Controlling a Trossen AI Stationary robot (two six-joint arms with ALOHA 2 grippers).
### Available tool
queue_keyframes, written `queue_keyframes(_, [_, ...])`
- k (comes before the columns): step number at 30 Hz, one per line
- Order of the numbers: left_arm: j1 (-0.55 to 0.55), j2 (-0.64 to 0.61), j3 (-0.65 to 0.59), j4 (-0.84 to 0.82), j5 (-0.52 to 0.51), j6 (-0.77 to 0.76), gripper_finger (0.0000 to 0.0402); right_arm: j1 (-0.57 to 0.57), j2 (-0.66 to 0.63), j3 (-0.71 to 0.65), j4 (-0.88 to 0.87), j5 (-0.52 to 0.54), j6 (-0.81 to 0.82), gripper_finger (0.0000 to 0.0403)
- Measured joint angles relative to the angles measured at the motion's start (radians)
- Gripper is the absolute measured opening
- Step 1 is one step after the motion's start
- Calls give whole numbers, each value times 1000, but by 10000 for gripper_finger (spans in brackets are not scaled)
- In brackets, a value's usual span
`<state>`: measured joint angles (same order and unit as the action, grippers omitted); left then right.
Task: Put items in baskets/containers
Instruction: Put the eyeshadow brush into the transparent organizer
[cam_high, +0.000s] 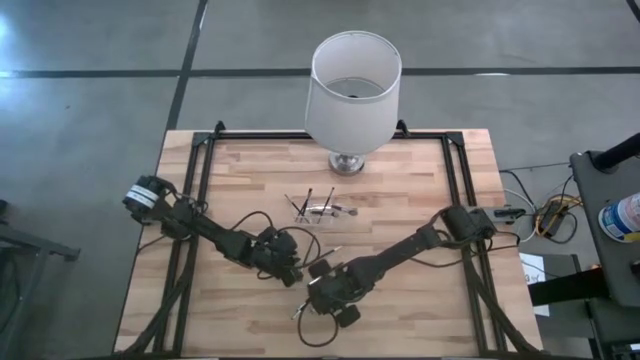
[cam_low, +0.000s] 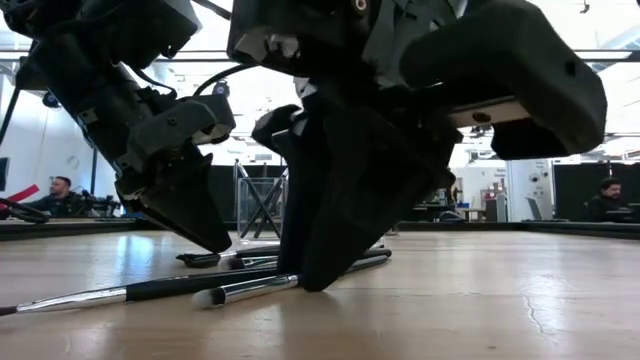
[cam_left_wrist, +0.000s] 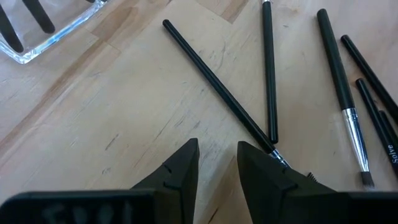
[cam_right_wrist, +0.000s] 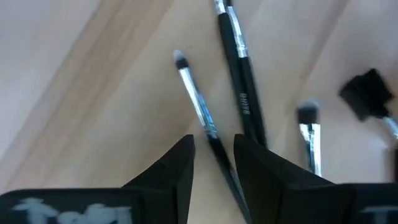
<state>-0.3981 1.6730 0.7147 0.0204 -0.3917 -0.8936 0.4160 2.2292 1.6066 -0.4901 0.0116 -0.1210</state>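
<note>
Right gripper (cam_right_wrist: 214, 158) low over table (cam_high: 420, 310), fingers a little apart around thin brush (cam_right_wrist: 198, 107); left gripper (cam_left_wrist: 217, 165) close by, slightly open, holding nothing; clear holder (cam_high: 318, 210) far, near lamp (cam_high: 352, 90).

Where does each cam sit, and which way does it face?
High: above the table, looking straight down; both arms, lamp, holder.
Low: at tabletop height, looking level across into the room; both arms' jaws down among brushes, people far behind.
Left wrist: on the left arm, looking down past the left gripper, open, at brushes and a holder corner.
Right wrist: on the right arm, looking down past the right gripper, open astride a brush.
Shared: all four show the wood top and loose brushes.
</note>
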Motion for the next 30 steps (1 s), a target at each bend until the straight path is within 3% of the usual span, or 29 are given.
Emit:
queue_keyframes(7, [1, 0, 0, 1, -1, -5, 112, -10, 26, 29, -44, -65, 23, 98])
queue_keyframes(18, [1, -1, 0, 1, -1, -2, 112, -37, 26, 15, -68, -105, 74, 16])
queue_keyframes(30, [-5, -135, 0, -54, -36, 2, 112, -42, 4, 6, -73, -216, 297, 10])
